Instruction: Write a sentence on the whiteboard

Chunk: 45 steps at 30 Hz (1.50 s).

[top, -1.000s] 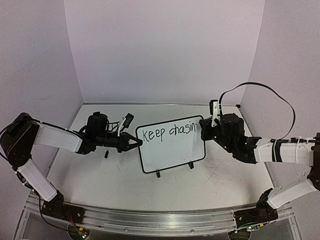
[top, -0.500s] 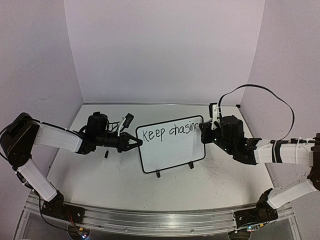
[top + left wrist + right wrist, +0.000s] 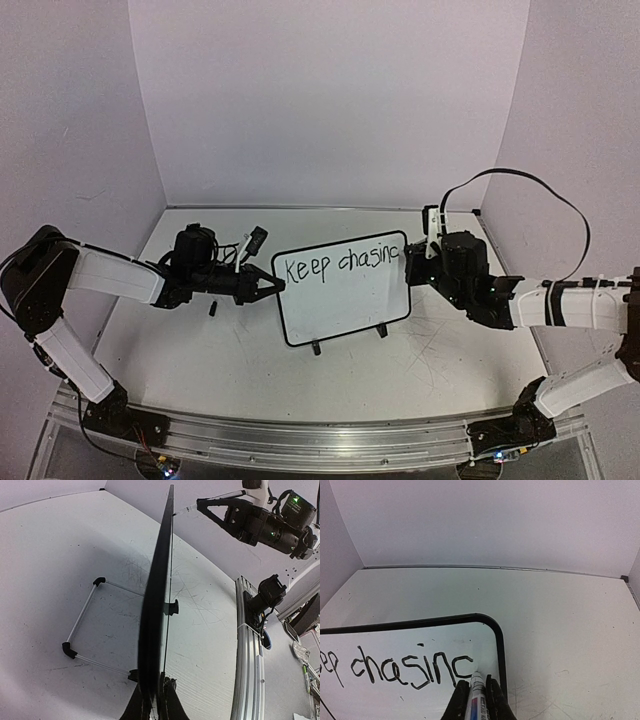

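Note:
The whiteboard (image 3: 345, 300) stands upright on its two feet mid-table. My left gripper (image 3: 274, 285) is shut on its left edge; the left wrist view shows the whiteboard (image 3: 157, 605) edge-on between my left gripper's (image 3: 154, 706) jaws. The sentence (image 3: 340, 263) reads "Keep chasin" plus an open curve, on one line. In the right wrist view the sentence (image 3: 412, 669) ends just left of the marker (image 3: 476, 696). My right gripper (image 3: 476, 700) is shut on that marker, whose tip touches the board near the whiteboard's (image 3: 500, 645) right frame. From above, the right gripper (image 3: 408, 255) is at the board's upper right corner.
A small black object (image 3: 212, 308) lies on the table below my left arm. A thin white wire stand (image 3: 82, 630) props the board from behind. An aluminium rail (image 3: 320, 435) runs along the near edge. Walls close the table on three sides.
The right gripper has moved the marker a little, and a new curved stroke now follows "chasin". The left gripper and the board have stayed put.

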Each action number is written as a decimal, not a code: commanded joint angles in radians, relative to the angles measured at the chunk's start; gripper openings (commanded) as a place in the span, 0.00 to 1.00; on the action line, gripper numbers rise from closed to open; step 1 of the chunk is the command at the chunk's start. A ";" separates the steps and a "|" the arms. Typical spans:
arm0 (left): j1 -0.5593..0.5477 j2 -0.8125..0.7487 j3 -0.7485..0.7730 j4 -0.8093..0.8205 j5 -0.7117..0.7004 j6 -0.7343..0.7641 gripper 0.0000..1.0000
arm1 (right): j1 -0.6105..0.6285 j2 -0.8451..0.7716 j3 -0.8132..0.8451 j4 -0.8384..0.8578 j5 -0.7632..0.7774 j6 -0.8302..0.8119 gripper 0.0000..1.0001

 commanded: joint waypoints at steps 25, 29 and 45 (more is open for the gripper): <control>0.008 -0.015 0.018 -0.022 -0.084 0.069 0.00 | -0.004 0.019 0.054 0.039 0.023 -0.019 0.00; 0.008 -0.014 0.020 -0.022 -0.086 0.071 0.00 | -0.004 0.005 0.031 0.015 0.001 -0.007 0.00; 0.008 -0.012 0.020 -0.022 -0.087 0.070 0.00 | -0.004 -0.017 -0.031 -0.014 -0.017 0.022 0.00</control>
